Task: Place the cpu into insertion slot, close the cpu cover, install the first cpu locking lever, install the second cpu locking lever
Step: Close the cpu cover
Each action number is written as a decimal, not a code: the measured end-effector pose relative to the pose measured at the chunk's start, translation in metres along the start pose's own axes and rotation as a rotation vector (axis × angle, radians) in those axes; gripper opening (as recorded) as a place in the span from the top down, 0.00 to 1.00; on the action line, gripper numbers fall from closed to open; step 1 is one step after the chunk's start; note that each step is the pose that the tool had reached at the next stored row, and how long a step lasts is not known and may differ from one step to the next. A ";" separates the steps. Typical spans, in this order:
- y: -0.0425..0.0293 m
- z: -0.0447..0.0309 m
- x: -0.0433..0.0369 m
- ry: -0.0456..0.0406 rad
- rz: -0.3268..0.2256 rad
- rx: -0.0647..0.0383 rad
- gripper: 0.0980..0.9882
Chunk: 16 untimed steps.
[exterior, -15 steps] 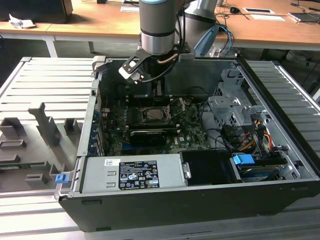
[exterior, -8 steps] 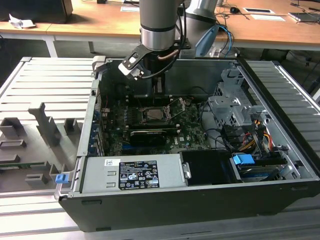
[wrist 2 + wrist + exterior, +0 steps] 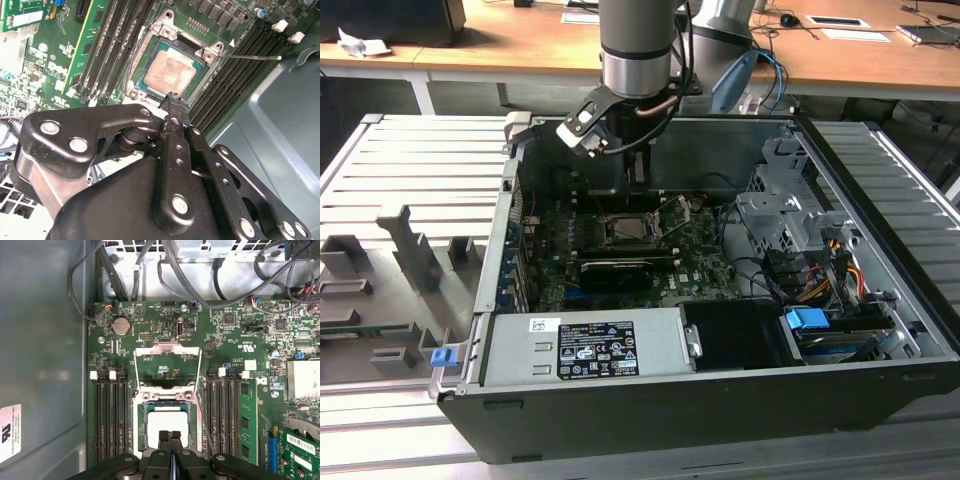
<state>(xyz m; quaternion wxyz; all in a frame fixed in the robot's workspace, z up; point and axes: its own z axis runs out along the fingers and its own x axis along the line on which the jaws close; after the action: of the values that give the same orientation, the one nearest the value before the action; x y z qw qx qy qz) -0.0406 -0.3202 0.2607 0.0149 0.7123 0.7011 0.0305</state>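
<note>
The black gripper (image 3: 170, 436) is clenched on nothing, fingertips pressed together over the cpu (image 3: 167, 420), a small flat silvery-beige square chip lying in the square black insertion slot (image 3: 142, 426). The fingers hide the chip's near edge, and I cannot tell whether they touch it. The cpu cover (image 3: 167, 351), a thin silver-grey window frame, lies swung open beyond the slot. In the second wrist view a thin metal lever (image 3: 250, 56) sticks out sideways, its pivot end hard to make out.
</note>
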 end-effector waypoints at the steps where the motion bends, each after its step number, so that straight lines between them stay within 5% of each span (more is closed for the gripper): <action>1: 0.0001 -0.0007 0.0000 0.0000 0.000 0.000 0.99; 16: 0.0005 -0.0079 0.0002 0.0000 0.000 0.000 0.99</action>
<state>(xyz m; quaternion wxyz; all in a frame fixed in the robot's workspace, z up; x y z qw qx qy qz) -0.0406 -0.3202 0.2686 0.0150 0.7123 0.7011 0.0305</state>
